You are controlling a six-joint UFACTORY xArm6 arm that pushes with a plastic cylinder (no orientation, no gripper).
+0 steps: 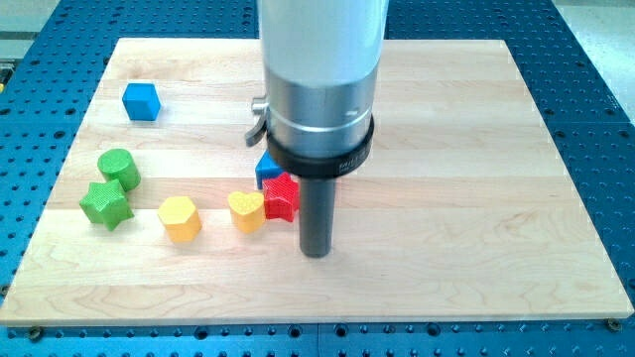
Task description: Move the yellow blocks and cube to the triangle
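Yellow blocks come first. One yellow heart-shaped block (245, 210) sits on the pale wooden board (466, 178), touching or almost touching the red star-shaped block (282, 196) on its right side in the view. The other yellow block, with six sides (180, 218), sits a little way to the view's left of the heart, apart from it.

A blue block (266, 169) peeks out just above the red star, partly hidden by the arm. I think it is the triangle, but I cannot see its full shape. The blue cube (141, 101) is far off, toward the view's top left from the heart.

My tip (316, 253) rests on the board just to the view's right of the red star and a bit lower. It is a plain dark rod, so it holds nothing and cannot grab. It is not touching any block that I can see.

Both yellow blocks lie to the view's left of my tip, with the red star in between. To push them toward the triangle, I think my tip must go around below them first, then push up.

A green round block (118, 168) and a green star-shaped block (105, 202) sit further left of the yellow ones.
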